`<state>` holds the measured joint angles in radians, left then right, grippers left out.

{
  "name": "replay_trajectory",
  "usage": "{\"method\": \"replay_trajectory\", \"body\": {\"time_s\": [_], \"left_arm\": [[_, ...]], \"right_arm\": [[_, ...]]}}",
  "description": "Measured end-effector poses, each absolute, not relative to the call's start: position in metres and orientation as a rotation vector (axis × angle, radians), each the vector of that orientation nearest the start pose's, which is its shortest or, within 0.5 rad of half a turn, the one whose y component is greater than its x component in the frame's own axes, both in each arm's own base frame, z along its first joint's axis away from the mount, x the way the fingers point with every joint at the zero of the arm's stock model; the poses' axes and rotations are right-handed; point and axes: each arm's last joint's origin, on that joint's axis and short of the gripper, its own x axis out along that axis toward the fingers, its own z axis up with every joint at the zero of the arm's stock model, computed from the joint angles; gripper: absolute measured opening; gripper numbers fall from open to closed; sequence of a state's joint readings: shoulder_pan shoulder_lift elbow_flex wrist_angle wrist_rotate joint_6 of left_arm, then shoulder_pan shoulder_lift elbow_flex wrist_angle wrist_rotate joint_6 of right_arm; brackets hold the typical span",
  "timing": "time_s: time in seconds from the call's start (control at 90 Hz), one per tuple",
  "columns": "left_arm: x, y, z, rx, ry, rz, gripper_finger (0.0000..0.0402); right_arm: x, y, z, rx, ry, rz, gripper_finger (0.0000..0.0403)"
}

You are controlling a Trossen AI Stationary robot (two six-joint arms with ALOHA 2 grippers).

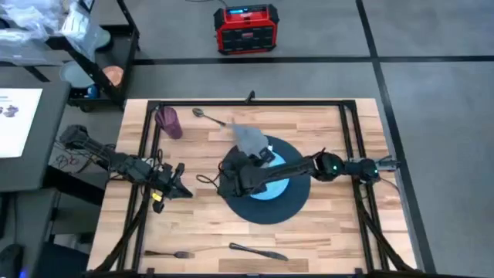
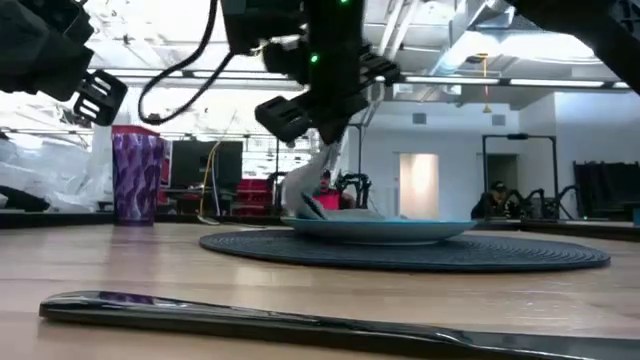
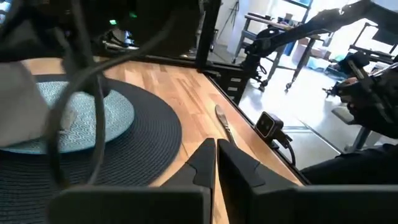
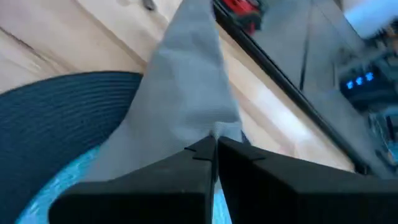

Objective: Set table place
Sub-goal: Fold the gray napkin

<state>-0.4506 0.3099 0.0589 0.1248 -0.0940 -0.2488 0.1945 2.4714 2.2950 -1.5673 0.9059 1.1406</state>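
High view: the right gripper hangs over the mat edge, the grey napkin trailing away toward the spoon.
Low view: napkin hangs onto the plate.
Left wrist view: left gripper pressed together, empty, beside the mat.
Right wrist view: fingers clamp the napkin's corner.
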Motion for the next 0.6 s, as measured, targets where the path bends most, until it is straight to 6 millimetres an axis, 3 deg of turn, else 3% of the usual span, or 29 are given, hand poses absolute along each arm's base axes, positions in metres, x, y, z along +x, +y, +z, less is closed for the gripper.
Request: {"method": "replay_trajectory", "body": {"time_s": [0.222, 0.6], "left_arm": [[0.106, -0.048, 0.169, -0.238, 0.17, -0.336, 0.0], [0.106, -0.048, 0.169, -0.28, 0.177, -0.334, 0.0]], "right_arm": [[0.456, 0.074, 0.191, 0.133, 1.01, -1.206, 0.0], [0.451, 0.096, 0.188, 0.35, 0.947, -1.265, 0.0]]}}
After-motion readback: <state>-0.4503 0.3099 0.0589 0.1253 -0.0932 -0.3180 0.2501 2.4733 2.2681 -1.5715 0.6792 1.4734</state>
